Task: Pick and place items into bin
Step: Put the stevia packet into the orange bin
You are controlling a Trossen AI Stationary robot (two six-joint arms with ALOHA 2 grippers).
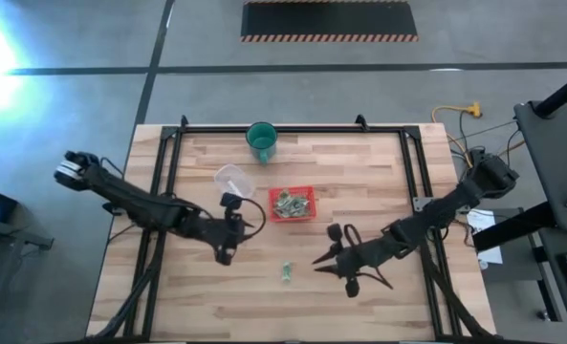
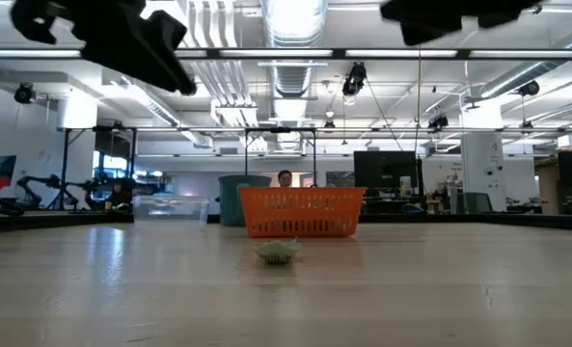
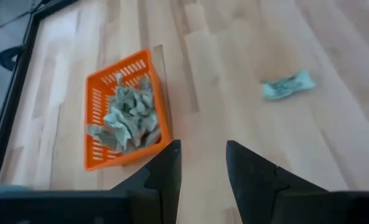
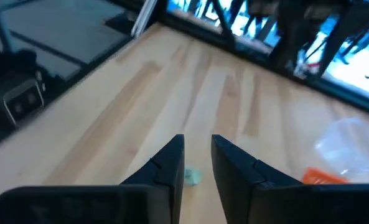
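A: Looking at the table (image 1: 216, 296), how many wrappers are left?
B: One loose pale-green wrapper (image 1: 287, 273) lies on the bare wood, apart from the red tray (image 1: 292, 204), which already holds a crumpled heap of them.
A: And the grippers?
B: The right gripper (image 4: 197, 155) hangs above the table near the wrapper, fingers slightly parted, nothing between them. The left gripper (image 3: 201, 163) waits beside the tray, likewise a little apart and empty.
A: How will the wrapper handle?
B: Probably feather-light, soft and crinkly; it could slide or flatten under pressure. I'd pinch across its narrow middle, low against the wood, closing gently.
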